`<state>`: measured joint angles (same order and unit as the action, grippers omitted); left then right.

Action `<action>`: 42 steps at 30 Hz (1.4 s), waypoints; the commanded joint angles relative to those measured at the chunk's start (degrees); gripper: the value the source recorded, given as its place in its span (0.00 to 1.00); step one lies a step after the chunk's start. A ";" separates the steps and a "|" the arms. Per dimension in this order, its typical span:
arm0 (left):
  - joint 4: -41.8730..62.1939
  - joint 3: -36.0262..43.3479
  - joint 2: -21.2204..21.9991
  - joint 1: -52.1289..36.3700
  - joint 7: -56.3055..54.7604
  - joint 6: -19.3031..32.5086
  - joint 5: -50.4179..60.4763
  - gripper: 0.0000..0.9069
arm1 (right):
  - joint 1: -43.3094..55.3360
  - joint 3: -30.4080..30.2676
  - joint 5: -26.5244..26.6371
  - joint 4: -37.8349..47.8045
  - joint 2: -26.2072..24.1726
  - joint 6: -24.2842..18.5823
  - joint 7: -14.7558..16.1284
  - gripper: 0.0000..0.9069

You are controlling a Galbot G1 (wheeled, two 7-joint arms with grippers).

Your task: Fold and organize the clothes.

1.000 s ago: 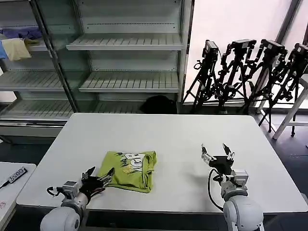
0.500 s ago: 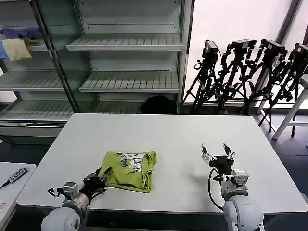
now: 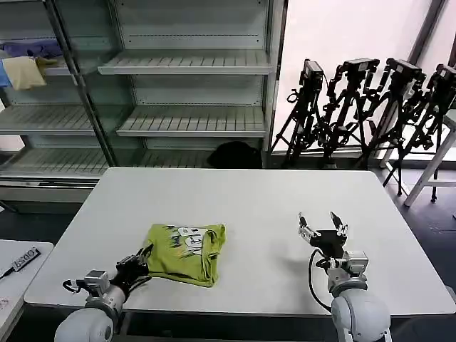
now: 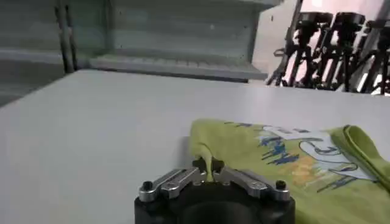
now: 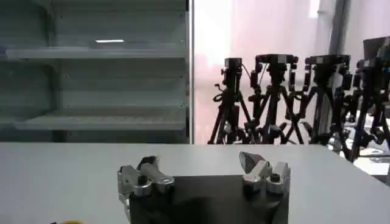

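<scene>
Since 1 s ago: lime yellow-green cotton T-shirt (image 3: 183,251) has slid toward the table's front-left corner, and the left gripper (image 3: 137,263) has gone from spread fingers to clamped on the shirt's near-left edge, pulling back toward the front edge.

Now:
- Shirt lies folded into a rough rectangle on the white rectangular table (image 3: 285,199), front-left area, close to the front edge. White-and-blue print faces up.
- Left wrist view: left gripper (image 4: 209,171) fingers pinched together with a small peak of green fabric (image 4: 286,158) caught between them. The rest of the shirt lies flat beyond it, one folded edge raised on the far side.
- Right gripper (image 3: 322,226) sits over the table's front-right area, well apart from the shirt, fingers spread, nothing between them. Right wrist view confirms: right gripper (image 5: 202,171) fingertips apart, bare table past them.
- How much cloth is inside the left jaws is hard to judge — looks like a thin fold only.

Background: grey metal shelving unit (image 3: 189,64), row of black camera tripods (image 3: 370,107).
</scene>
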<state>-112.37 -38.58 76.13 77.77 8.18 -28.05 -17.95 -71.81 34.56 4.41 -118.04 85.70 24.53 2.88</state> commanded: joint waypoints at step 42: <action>0.96 29.79 0.54 -5.17 3.44 18.14 45.52 0.00 | -4.42 2.92 1.86 1.55 -1.30 -4.08 0.07 1.00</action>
<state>-116.56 -24.38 72.66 75.54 12.98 -7.65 25.79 -75.93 37.38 6.24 -117.01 84.39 20.88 3.04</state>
